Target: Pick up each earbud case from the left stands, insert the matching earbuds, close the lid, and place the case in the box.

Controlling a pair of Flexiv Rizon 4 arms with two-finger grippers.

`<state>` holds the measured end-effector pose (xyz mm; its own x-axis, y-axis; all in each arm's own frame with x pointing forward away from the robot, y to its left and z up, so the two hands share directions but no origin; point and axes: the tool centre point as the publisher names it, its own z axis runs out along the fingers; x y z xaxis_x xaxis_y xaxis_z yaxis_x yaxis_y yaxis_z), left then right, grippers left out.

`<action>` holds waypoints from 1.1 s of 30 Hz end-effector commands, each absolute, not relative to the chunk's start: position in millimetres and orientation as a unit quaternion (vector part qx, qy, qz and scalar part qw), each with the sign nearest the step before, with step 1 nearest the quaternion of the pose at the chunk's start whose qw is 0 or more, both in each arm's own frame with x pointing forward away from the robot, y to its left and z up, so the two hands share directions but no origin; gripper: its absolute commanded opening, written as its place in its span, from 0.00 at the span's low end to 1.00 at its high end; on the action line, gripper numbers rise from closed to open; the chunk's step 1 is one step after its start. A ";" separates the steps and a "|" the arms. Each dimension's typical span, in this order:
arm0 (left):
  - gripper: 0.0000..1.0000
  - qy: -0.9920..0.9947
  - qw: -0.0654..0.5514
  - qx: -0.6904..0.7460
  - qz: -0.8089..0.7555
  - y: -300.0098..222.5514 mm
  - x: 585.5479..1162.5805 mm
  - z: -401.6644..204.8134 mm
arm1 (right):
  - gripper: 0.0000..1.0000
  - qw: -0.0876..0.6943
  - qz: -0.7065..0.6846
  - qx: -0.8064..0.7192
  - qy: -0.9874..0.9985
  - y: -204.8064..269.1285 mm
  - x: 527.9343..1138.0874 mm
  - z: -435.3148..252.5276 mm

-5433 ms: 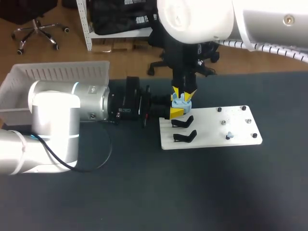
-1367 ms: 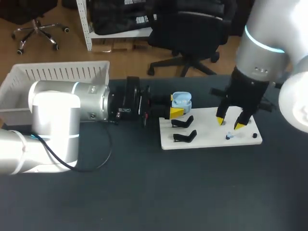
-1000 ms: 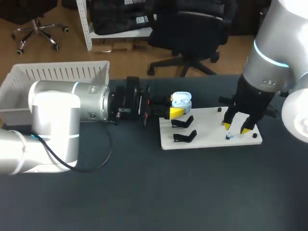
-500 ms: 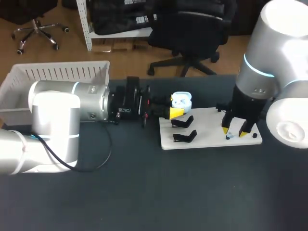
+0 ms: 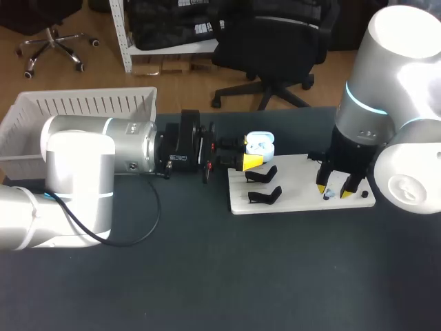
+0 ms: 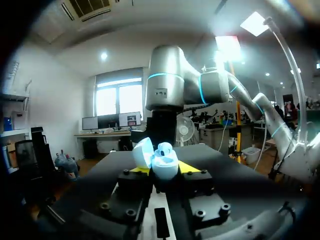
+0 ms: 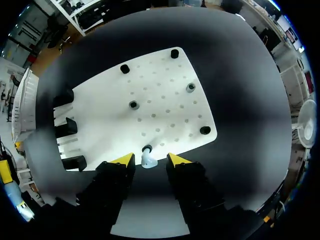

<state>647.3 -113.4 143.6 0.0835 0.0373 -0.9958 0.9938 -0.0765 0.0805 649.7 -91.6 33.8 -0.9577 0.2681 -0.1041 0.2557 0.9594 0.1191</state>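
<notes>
Earbud case (image 5: 260,145), pale blue, lid raised: it is held off the table (image 5: 172,276), pinched from two sides between the fingers of the left gripper (image 6: 165,169), just beside the board's left end. Box (image 5: 76,110), white and slatted, is set at the table's far left, well apart from the case. White board (image 7: 160,100) is laid across the table's right half. Black stands (image 5: 265,195) are listed at the board's left end; those that show carry no case. Right gripper (image 7: 150,160) is placed low over the board's right end, fingers spread. Earbud (image 7: 148,161), white, is found directly between those fingers, with a gap visible on either side; its long axis is judged upright, in line with the fingers. The right arm is much the nearer, and a plain closing is judged sufficient. Dark pegs (image 7: 133,105) are scattered ahead of the gripper, apart from the fingers, and no obstruction is expected from them.
</notes>
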 end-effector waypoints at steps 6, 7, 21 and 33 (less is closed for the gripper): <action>0.00 0.471 0.491 0.548 -0.487 -113.5 646.9 143.7 | 0.35 0.054 0.038 0.127 0.990 -90.0 650.6 28.4; 0.00 0.471 0.491 0.548 -0.487 -113.5 646.9 143.7 | 0.35 0.053 0.037 0.127 0.990 -89.9 650.7 27.9; 0.00 0.471 0.491 0.548 -0.487 -113.5 646.9 143.7 | 0.34 0.049 0.031 0.134 0.989 -92.3 651.4 24.1; 0.00 0.471 0.491 0.548 -0.487 -113.5 646.9 143.7 | 0.28 0.048 0.032 0.137 0.989 -92.8 648.4 23.5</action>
